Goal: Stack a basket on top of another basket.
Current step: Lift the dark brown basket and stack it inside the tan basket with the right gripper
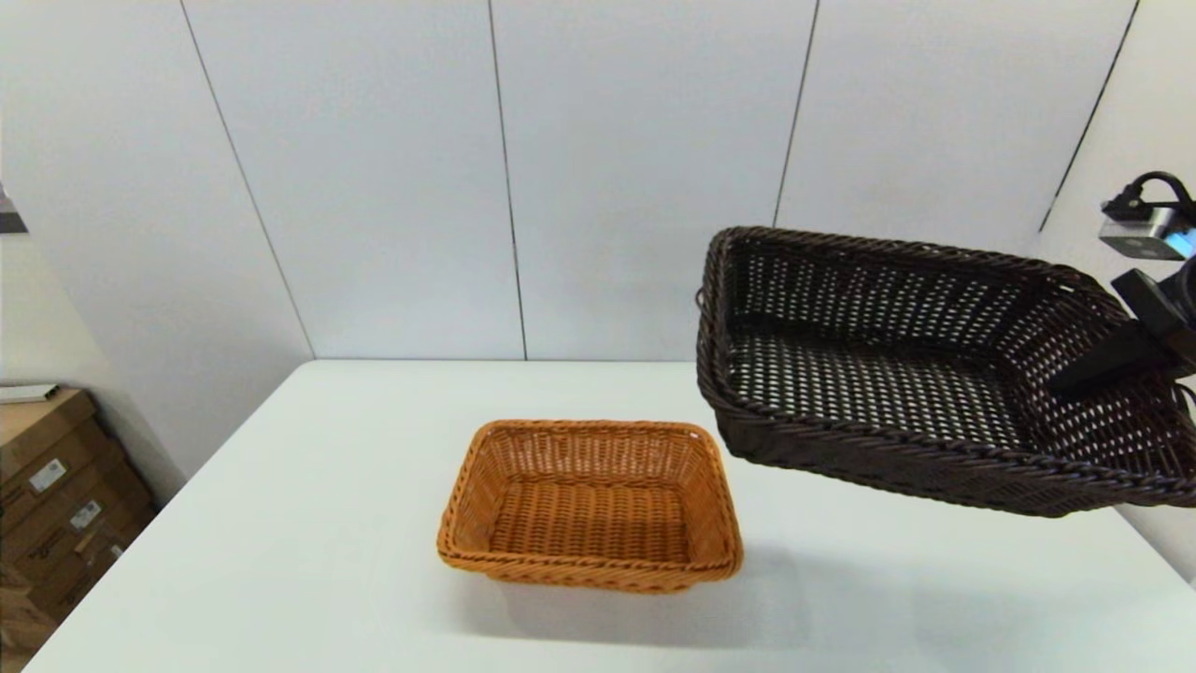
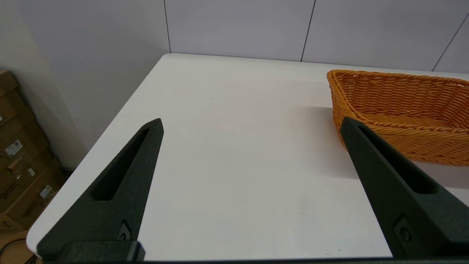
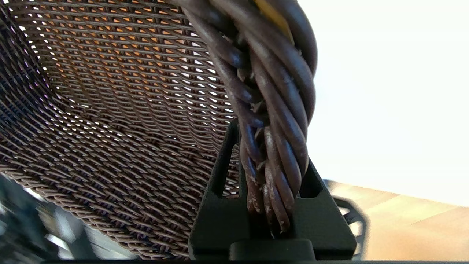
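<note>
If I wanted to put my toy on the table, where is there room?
Lots of bare white table lies on the left, between the orange-tan basket and the table edge by the cardboard boxes; the open left gripper hangs in front of the table. The right is crowded: the right gripper holds the dark brown basket in the air there.

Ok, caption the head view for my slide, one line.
Right gripper holds the dark brown basket tilted in the air, right of the orange-tan basket resting on the white table.

Right gripper [image 3: 271,172] clamps a braided rim, raised at far right; left gripper [image 2: 249,128] hangs low, fingers spread wide.
</note>
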`<state>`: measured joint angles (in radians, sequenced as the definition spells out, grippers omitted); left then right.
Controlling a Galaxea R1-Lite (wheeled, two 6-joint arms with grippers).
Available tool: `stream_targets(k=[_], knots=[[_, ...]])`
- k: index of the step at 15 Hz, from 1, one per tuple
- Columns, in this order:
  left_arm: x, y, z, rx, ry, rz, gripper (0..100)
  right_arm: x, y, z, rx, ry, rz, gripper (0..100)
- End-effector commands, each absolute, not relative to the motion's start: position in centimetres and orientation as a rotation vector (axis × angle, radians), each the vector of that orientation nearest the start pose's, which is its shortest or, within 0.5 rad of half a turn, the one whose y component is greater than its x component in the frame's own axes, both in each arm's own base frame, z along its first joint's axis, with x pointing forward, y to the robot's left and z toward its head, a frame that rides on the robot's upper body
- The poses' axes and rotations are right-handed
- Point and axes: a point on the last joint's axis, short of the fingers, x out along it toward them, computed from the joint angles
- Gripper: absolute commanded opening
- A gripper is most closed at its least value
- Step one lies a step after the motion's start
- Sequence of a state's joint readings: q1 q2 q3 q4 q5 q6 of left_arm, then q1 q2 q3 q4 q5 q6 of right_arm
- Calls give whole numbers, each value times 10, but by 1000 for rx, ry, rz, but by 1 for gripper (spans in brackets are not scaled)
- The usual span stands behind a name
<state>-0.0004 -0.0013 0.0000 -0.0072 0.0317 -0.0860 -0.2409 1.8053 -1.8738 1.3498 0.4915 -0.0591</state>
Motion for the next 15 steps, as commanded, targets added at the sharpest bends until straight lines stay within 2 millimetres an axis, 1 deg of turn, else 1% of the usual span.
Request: stream_targets(k=[1,5,7,9,11,12,13,15], knots=[[-23,1,76,-88,-11,32,100,273,-12,289,309,1194,394,0],[-23,1,76,-86,-11,32,100,288,17,276,261,1251,478,0],[-23,1,76,-88,-11,32,100,298,36,269,258,1262,499,0],[-23,1,76,-88,-11,32,100,311,61,263,279,1245,458,0],[-23,1,76,-86,-11,32,100,320,91,253,252,1243,411,0],[-23,1,76,-88,-11,32,100,325,109,246,234,1238,379,0],[-23,1,76,-88,-11,32,100,330,122,239,220,1239,332,0],[-23,1,76,-86,-11,32,100,332,141,227,209,1265,301,0]])
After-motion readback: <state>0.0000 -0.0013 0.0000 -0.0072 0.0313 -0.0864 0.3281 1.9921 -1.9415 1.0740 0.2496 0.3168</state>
